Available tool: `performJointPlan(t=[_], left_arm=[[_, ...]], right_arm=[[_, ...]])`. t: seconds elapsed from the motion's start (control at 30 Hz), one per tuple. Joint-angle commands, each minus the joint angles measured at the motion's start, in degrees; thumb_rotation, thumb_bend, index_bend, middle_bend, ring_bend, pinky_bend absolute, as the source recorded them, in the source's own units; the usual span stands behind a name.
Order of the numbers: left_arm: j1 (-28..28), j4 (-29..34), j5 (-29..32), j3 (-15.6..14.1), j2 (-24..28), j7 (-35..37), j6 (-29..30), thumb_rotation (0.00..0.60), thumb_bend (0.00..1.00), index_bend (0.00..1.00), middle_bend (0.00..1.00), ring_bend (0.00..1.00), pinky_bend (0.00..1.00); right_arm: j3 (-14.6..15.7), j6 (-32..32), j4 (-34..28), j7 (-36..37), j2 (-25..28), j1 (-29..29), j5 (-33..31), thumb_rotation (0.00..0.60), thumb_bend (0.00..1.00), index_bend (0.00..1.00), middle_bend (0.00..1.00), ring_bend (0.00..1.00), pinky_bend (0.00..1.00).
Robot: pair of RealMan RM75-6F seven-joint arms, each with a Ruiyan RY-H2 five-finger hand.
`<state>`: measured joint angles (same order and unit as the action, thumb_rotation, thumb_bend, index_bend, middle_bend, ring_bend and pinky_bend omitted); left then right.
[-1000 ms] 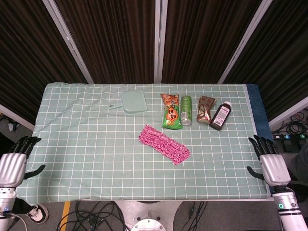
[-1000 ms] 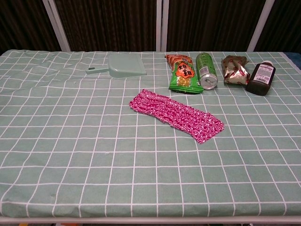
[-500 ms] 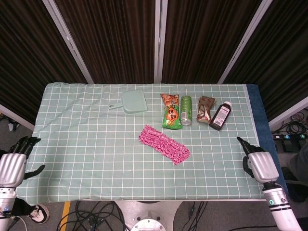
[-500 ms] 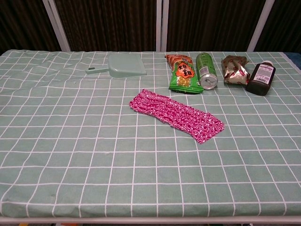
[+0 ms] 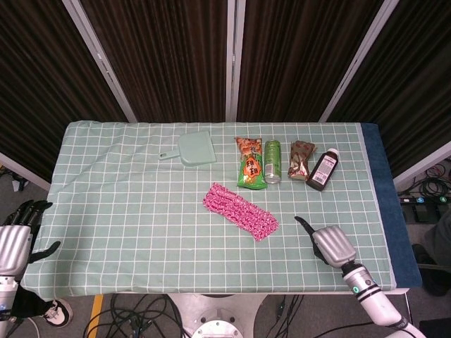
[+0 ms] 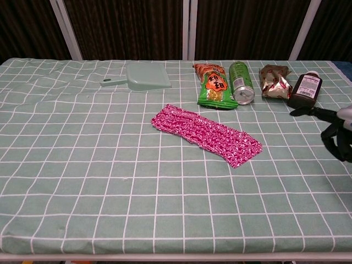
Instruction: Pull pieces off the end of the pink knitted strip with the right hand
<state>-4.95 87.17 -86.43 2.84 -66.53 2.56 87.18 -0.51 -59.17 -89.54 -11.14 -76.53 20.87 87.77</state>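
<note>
The right hand [image 5: 330, 244] has moved from beyond the table's right edge in over the cloth [image 5: 141, 232], toward the pink strip [image 5: 240, 211]. The left hand [image 5: 14, 239] has barely moved.

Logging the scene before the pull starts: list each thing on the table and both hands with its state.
pink knitted strip: flat, untouched
dustpan: flat
green snack bag: lying, sealed
green can: on its side
brown snack bag: lying
dark bottle: lying, capped
right robot hand: over table, empty
left robot hand: off table, open

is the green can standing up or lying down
Lying down. The green can rests on its side on the checked cloth, its round silver end facing the chest camera, between the green snack bag and the brown wrapper.
</note>
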Motion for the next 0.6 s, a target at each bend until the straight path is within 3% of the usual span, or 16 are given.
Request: performJointPlan(t=[0.03, 0.3, 0.6], left_arm=[[0.2, -0.5, 0.0, -0.1, 0.0, 0.5, 0.1, 0.600, 0.15, 0.17, 0.16, 0.10, 0.28], [0.5, -1.4, -0.1, -0.2, 0.1, 1.7, 0.4, 0.600, 0.15, 0.17, 0.15, 0.10, 0.27], [0.4, -1.4, 0.2, 0.1, 0.4, 2.2, 0.3, 0.600, 0.14, 0.17, 0.15, 0.10, 0.27]], right_arm=[[0.3, 5.1, -2.6, -5.1, -2.0, 2.8, -3.4, 0.600, 1.00, 0.09, 0.97, 0.94, 0.88], [-0.4, 10.7, -6.2, -13.1, -4.0, 6.3, -11.7, 0.600, 1.00, 0.09, 0.97, 0.94, 0.88], [-0.9, 9.1, -7.0, -21.5, -6.4, 8.1, -19.2, 0.600, 1.00, 0.09, 0.97, 0.94, 0.88]])
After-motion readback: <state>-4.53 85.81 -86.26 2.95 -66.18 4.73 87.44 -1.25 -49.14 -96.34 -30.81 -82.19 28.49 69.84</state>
